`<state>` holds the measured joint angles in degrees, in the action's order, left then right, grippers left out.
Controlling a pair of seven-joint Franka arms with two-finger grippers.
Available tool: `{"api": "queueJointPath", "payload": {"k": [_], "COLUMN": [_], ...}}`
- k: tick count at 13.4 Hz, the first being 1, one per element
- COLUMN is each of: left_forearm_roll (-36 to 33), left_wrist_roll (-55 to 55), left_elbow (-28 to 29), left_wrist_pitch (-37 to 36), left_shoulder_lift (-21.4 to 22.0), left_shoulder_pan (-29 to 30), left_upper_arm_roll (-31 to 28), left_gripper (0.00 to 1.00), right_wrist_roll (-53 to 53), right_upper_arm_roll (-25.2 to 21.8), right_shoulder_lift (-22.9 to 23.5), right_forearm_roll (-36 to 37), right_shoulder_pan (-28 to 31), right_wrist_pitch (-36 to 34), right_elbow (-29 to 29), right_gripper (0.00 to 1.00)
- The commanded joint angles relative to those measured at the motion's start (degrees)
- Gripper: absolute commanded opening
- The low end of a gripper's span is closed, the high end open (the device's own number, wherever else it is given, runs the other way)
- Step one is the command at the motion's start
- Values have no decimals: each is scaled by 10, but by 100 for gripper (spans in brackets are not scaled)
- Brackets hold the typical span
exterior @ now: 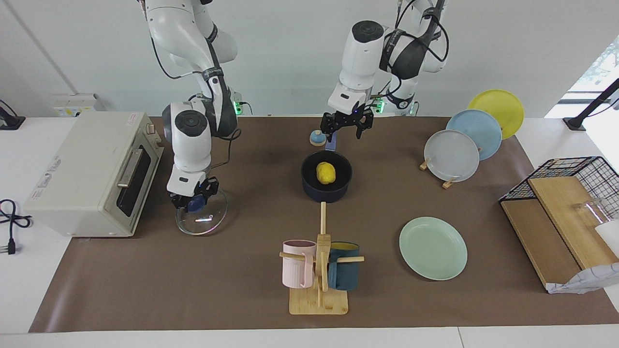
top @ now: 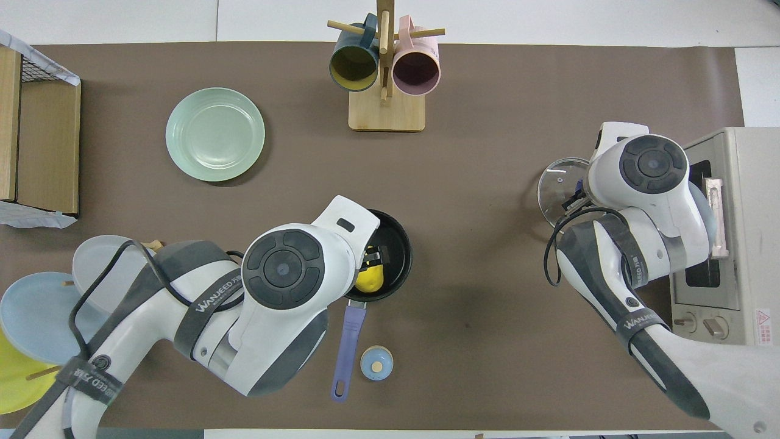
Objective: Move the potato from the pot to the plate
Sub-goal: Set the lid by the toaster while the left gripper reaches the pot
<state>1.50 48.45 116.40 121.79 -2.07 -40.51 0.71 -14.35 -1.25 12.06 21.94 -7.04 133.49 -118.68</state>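
The yellow potato [exterior: 326,172] lies in the navy pot [exterior: 309,186] at the middle of the table; the pot's blue handle [top: 344,347] points toward the robots. My left gripper [exterior: 344,129] is open and empty, raised over the pot. In the overhead view its fingertips [top: 382,253] show over the pot [top: 399,244] beside the potato [top: 370,279]. The mint-green plate [exterior: 433,247] lies empty, farther from the robots and toward the left arm's end; it also shows in the overhead view [top: 215,134]. My right gripper [exterior: 194,200] is down at the blue knob of a glass lid [exterior: 208,220] on the table.
A small blue round object [exterior: 317,138] sits beside the pot's handle. A mug rack [exterior: 319,270] with a pink and a teal mug stands farther out. A toaster oven [exterior: 92,171] is at the right arm's end. Grey, blue and yellow plates [exterior: 452,154] and a wire basket [exterior: 570,183] are at the left arm's end.
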Motion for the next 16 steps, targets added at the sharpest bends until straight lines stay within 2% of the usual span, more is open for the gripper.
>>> {"api": "queueJointPath", "payload": {"k": [1,4,5,6,7,10,14,16], "left_forearm_roll": [7,8,8,7,7,7,8,8], "left_wrist_roll": [16,28,28,27,27,19,-11,-11], "left_elbow": [-14,-10,-8,-8,-8,-9,-8,-7], "left_wrist_pitch": [22,43,49,51,59,69,72,78], "left_shoulder_lift": [-36,-61,-66,-75,-83,-108,-117,-126], "left_shoulder_pan": [-11,-27,-27,-27,-28,-29,-35,-41], "left_upper_arm_roll": [-9,-10,-9,-9,-9,-9,-8,-6], "left_gripper": [100,100,100,100,100,100,100,100], "right_wrist_roll": [-7,-4,-2,-1,1,1,2,3], "right_upper_arm_roll": [9,9,10,10,10,12,14,11], "right_shoulder_lift": [9,24,24,24,23,4,-56,-73], "right_forearm_roll": [60,71,69,64,61,8,-154,-189], "right_shoulder_pan": [12,20,21,22,21,17,10,18], "right_wrist_pitch": [43,70,67,65,60,21,-139,-237], "right_elbow": [-6,-5,-5,-4,-2,8,62,119], "right_gripper": [40,41,46,75,100,100,100,100]}}
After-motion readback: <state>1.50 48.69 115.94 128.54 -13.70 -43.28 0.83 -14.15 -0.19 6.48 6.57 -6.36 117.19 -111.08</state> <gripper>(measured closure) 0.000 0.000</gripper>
